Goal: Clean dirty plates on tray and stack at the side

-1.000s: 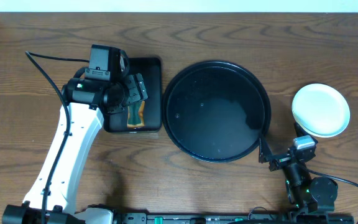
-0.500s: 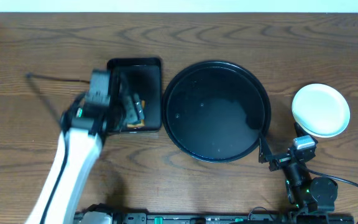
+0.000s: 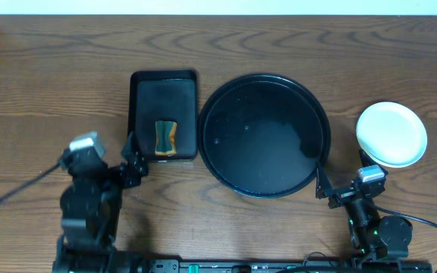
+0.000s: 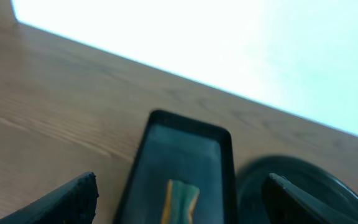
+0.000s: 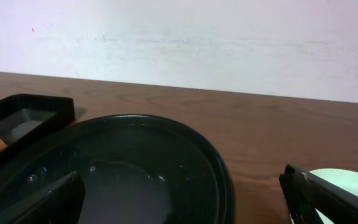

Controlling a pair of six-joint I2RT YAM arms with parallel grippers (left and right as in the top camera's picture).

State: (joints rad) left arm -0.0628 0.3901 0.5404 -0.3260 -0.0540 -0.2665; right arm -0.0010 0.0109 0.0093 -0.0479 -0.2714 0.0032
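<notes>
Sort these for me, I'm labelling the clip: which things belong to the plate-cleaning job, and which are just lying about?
Job: round tray, empty; plates right of it, only the top one showing; sponge, likely the cleaner.
Lying about: small tray under the sponge.

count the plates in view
1 shows: a pale plate on the table, right of the round black tray. More may be stacked beneath it, hidden from above. The tray holds none.
</notes>
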